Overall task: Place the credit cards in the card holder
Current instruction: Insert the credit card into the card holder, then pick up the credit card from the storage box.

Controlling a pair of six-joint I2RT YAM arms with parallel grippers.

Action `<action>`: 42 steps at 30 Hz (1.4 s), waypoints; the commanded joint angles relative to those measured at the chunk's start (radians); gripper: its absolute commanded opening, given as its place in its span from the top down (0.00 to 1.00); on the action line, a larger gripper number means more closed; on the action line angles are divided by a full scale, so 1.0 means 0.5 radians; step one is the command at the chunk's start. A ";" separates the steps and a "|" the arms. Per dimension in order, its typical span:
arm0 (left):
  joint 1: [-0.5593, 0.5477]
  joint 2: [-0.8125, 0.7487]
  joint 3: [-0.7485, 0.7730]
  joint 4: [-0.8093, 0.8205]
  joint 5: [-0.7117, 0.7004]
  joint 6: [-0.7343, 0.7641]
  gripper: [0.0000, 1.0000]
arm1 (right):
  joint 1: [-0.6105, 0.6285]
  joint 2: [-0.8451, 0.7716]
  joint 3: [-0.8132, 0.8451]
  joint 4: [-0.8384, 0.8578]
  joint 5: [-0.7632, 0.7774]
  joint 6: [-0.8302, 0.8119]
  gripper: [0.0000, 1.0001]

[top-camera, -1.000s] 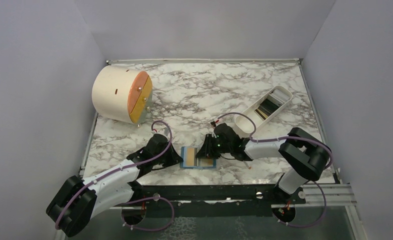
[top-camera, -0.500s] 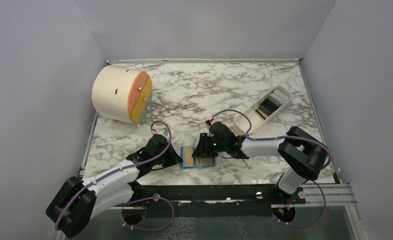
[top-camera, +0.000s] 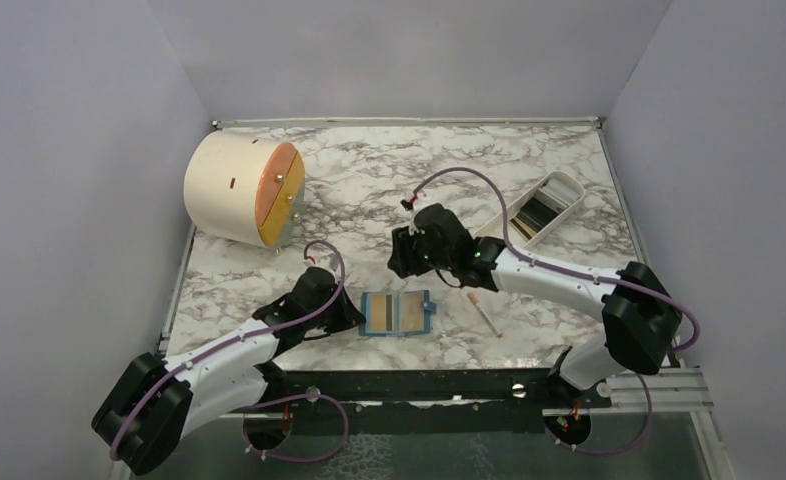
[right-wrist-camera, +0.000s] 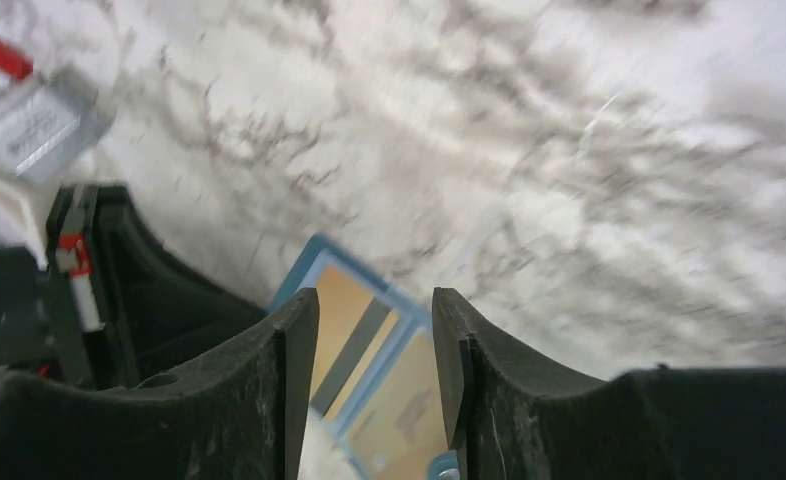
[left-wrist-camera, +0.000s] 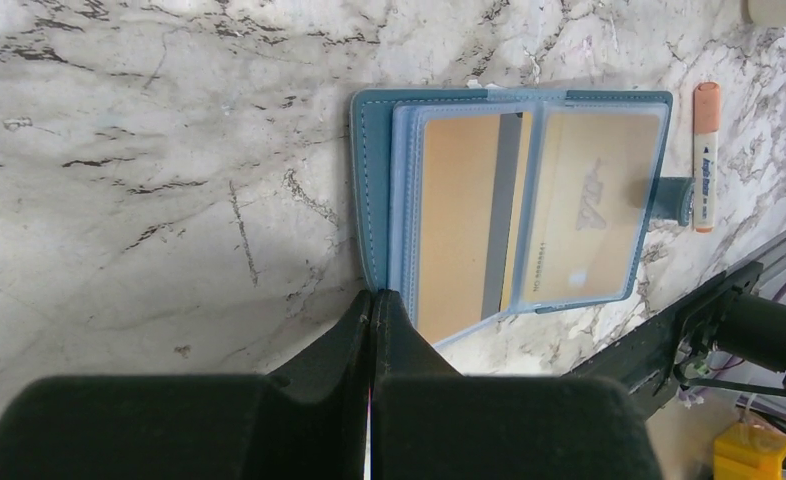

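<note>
- Lying open and flat on the marble table (top-camera: 369, 190), near its front edge: teal-blue card holder (left-wrist-camera: 370, 180), snap tab sticking out at one side.
- Showing two gold-yellow credit cards (left-wrist-camera: 589, 200) side by side under lighter-blue clear sleeves (left-wrist-camera: 403, 200), one bearing a grey stripe.
- Clenching left gripper (left-wrist-camera: 371, 305) fingers together at the holder's near corner.
- Hovering above, right gripper (right-wrist-camera: 374, 320) fingers parted, grasping nothing.

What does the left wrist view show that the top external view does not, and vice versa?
Clearer in left wrist: the dark stripe on one of the gold cards, and the left gripper, jaws shut at a corner of the card holder. Only top external: the round drawer box, the white tray, the right gripper. Both: the open card holder, its cards, the pen-like stick.
</note>
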 commanded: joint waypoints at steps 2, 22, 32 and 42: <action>-0.002 0.042 0.089 0.019 0.026 0.091 1.00 | -0.262 0.085 0.374 -0.508 0.495 -0.580 0.51; -0.002 -0.054 0.070 0.050 0.119 0.092 1.00 | -1.568 0.370 0.627 -0.458 0.672 -1.819 0.49; -0.002 -0.038 0.075 0.049 0.127 0.094 1.00 | -1.684 0.556 0.531 -0.148 0.530 -2.156 0.45; -0.002 -0.062 0.065 0.061 0.125 0.073 1.00 | -1.697 0.642 0.413 0.225 0.680 -2.427 0.48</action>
